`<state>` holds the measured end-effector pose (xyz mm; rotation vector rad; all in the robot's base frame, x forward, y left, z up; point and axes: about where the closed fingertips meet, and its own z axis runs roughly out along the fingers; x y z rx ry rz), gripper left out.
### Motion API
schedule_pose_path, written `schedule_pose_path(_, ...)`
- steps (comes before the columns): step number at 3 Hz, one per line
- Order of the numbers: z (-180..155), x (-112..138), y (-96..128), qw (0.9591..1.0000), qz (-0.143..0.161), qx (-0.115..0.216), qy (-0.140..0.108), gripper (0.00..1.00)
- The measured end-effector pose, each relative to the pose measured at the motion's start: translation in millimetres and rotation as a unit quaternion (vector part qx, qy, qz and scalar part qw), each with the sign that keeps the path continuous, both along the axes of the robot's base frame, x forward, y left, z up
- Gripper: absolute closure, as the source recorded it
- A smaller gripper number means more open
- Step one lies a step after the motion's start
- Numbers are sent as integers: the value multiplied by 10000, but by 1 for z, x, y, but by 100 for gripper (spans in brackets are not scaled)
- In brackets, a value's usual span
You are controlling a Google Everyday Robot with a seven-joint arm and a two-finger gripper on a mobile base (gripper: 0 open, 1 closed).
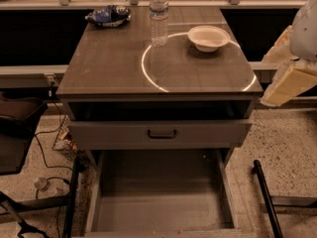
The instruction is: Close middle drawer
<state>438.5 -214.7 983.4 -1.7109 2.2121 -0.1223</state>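
Grey middle drawer (pixel 158 207), one bowl (pixel 208 37), jaws right

1. The middle drawer (pixel 161 202) is seen pulled far out, its long grey-brown tray exposed from above.
2. Its front is cut off at the lower edge.
3. The gripper (pixel 290 86) is held at the right, well apart.

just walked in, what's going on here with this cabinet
A robot is meant to close the middle drawer, which is pulled far out at the bottom of the cabinet. The gripper is at the right edge beside the cabinet top, not touching the drawer. The top drawer sits slightly open. A bottle and a bowl stand on top.
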Motion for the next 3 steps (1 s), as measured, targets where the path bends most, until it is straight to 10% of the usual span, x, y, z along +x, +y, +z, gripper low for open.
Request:
schedule_pose_path(2,-21,-10,-1,10000,12,1,74,89)
schedule_pose_path(3,-83,-38,-10,9991,37,57,412,100)
